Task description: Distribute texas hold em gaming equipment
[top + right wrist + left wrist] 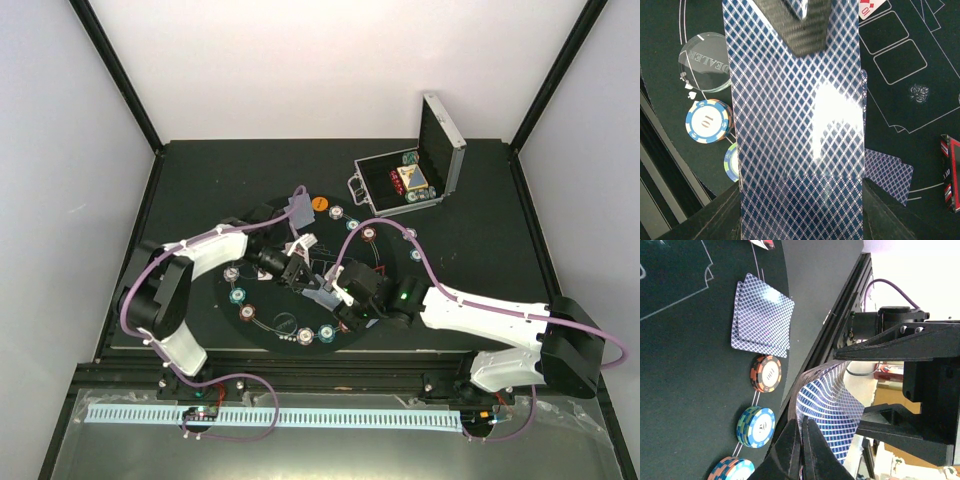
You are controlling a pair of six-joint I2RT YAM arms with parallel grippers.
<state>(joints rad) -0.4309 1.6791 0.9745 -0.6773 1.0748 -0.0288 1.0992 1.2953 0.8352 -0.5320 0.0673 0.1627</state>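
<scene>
Held playing card [795, 140]: fills my right wrist view.
- Behind its left edge: green chip stack [731, 162], half hidden.
- Right of it: red item [952, 172], cut off by the frame; I cannot identify it.
- Above its right corner: face-up card [872, 7], cropped.
- Right gripper [800, 212]: I cannot tell whether it clamps the card.

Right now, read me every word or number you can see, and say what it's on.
"DEALER": clear button
"10": blue-and-white chip
"50": teal chip
"100", faint: red-brown chip
Red corner mark on face-up card: cut off, unreadable
Held playing cards: back pattern only, no text
</scene>
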